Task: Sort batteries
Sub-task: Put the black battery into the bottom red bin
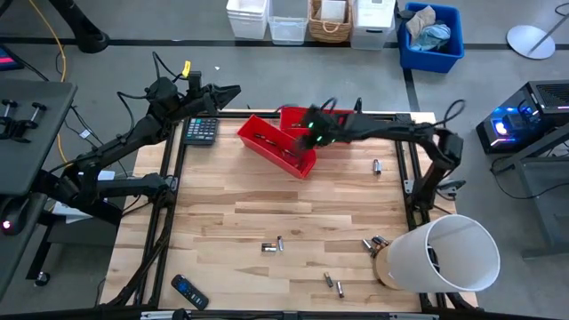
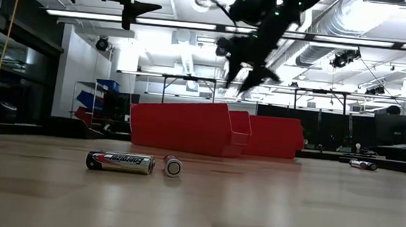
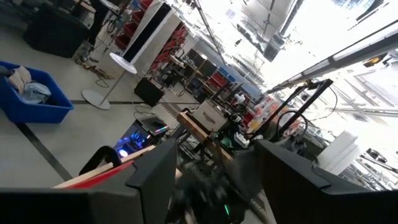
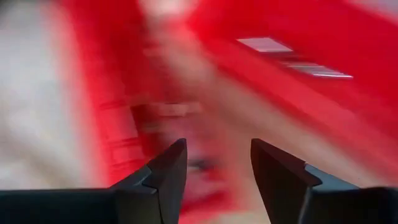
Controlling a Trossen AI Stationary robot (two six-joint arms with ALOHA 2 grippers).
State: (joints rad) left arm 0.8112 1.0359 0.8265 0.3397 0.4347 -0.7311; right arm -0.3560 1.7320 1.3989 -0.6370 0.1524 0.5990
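Note:
Two red bins stand at the table's far middle: a slanted one (image 1: 274,147) and one behind it (image 1: 331,114). My right gripper (image 1: 311,135) hangs open above them, tipped downward, with nothing between its fingers (image 4: 216,149). Its own wrist view is a blur of red. Several batteries lie flat and loose on the wood: a pair near the front middle (image 1: 272,245), one on the right (image 1: 377,165), others near the front (image 1: 333,284) and front right (image 1: 373,242). My left gripper (image 1: 233,91) waits open and high over the far-left corner.
A calculator (image 1: 201,131) lies at the far left and a black remote (image 1: 188,292) at the front left. A big white cylinder (image 1: 444,253) stands upright at the front right corner. Bare wood stretches across the middle of the table (image 1: 267,200).

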